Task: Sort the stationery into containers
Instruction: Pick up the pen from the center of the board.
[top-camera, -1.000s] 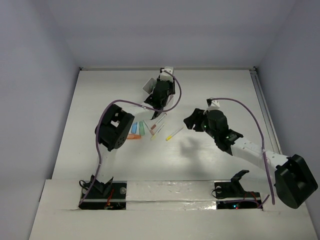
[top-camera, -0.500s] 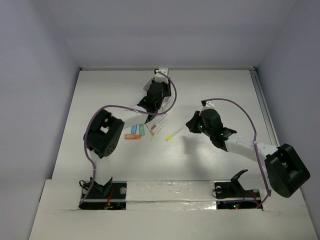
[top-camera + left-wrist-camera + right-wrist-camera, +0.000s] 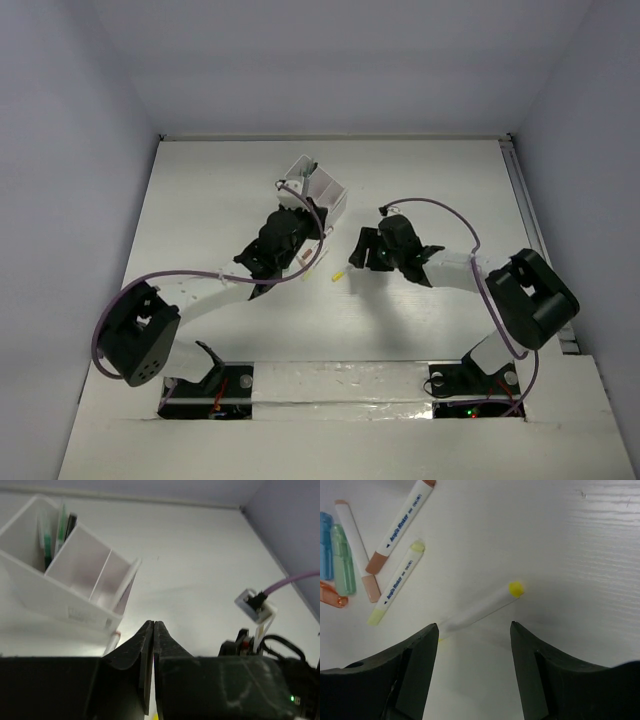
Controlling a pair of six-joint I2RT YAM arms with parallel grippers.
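The yellow-tipped marker (image 3: 482,607) is laid flat on the table (image 3: 560,540), straddled by the right gripper (image 3: 473,626), fingers (image 3: 415,670) spread wide, not pinched. The left gripper (image 3: 152,626) is clamped shut on nothing near the white box (image 3: 50,597), where green pens (image 3: 47,547) are stowed in an end compartment.

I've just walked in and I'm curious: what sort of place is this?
Probably a robotics lab bench: a white table walled in on three sides, a left arm and right arm bolted at its edge, markers near a divided box.

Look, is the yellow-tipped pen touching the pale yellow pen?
Apart. Right wrist view shows bare table between the yellow-tipped pen and pale yellow pen.
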